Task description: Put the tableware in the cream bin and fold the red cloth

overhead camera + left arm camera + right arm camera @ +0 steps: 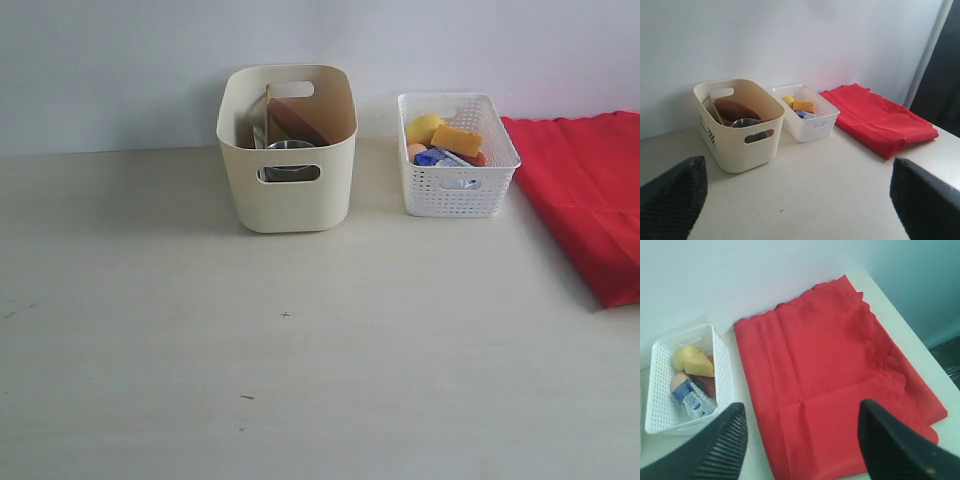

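The cream bin (286,205) stands at the back of the table. A brown plate (296,121) leans on edge inside it, beside a steel cup (290,148) and a thin wooden stick (267,108). The left wrist view shows the same bin (740,155), plate (734,109) and cup (746,122). The red cloth (590,190) lies in flat layers at the far right, its scalloped edges showing. My right gripper (802,440) hangs open above the cloth (825,370), with nothing between its fingers. My left gripper (797,200) is open wide over bare table, short of the bin. Neither gripper shows in the exterior view.
A white lattice basket (460,190) with cheese, a lemon and other food stands between the bin and the cloth. A wall runs close behind both containers. The cloth (875,117) stops short of the table's right edge.
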Controlling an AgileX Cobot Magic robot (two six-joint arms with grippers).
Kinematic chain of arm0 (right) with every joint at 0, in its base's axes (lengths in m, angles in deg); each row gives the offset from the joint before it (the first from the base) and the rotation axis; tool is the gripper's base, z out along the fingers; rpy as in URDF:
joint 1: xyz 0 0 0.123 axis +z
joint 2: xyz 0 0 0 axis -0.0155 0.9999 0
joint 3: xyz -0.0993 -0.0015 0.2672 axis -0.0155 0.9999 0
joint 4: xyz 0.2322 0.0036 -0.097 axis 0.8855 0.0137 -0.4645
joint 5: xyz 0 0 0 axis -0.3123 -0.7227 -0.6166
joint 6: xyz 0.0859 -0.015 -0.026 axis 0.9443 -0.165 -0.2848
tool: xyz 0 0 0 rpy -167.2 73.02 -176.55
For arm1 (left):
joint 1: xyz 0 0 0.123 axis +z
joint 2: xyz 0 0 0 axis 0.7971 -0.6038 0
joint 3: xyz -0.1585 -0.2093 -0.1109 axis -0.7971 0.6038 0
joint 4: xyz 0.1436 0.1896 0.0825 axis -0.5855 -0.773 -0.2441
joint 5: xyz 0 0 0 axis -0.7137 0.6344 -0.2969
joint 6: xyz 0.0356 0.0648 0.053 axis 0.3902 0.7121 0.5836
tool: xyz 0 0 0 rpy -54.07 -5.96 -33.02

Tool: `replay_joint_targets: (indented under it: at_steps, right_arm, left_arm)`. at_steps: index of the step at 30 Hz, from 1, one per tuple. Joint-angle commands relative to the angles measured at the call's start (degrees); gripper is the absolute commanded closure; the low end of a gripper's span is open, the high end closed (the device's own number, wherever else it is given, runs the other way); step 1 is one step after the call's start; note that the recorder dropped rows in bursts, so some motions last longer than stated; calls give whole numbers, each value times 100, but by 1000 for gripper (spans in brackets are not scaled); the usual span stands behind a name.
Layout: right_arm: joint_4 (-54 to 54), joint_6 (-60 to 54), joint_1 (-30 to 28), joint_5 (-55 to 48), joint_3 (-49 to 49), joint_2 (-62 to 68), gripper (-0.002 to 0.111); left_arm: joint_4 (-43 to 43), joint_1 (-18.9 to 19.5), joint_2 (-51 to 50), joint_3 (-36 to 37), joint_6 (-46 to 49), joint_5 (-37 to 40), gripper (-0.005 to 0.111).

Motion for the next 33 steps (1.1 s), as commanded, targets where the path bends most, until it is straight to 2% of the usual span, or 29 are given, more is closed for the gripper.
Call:
replay_joint_targets:
  at_steps: [1,3,4,8,9,18,23,26,33]
  right_arm:
    - [28,-201,222,1002,1937,-1651,62]
    - [197,-309,498,1370,2787,-2371,69]
    - [499,-735,827,1520,3342,-2865,80]
    - [1246,-1962,1609,1668,4241,-4031,109]
    - [1349,-2095,1743,1705,4369,-4286,108]
    - [1134,-2250,3072,2023,5556,-6794,108]
    - [1006,-2236,3507,2552,6153,-7134,108]
    - [1006,-2227,3681,2348,6232,-7299,108]
    - [1029,-2227,3691,1974,6232,-7422,108]
  left_arm:
    - [-6,0,49,16,124,-318,14]
    - [-6,0,49,16,225,-566,28]
    - [-6,0,49,16,279,-724,49]
    - [-6,0,14,148,451,-1052,97]
    - [-37,0,14,242,451,-1174,107]
    - [-158,0,14,1522,590,-2899,107]
    - [-158,0,14,1582,589,-2873,107]
    - [-158,0,14,1582,589,-2873,107]
    - [-158,0,14,1582,589,-2873,107]
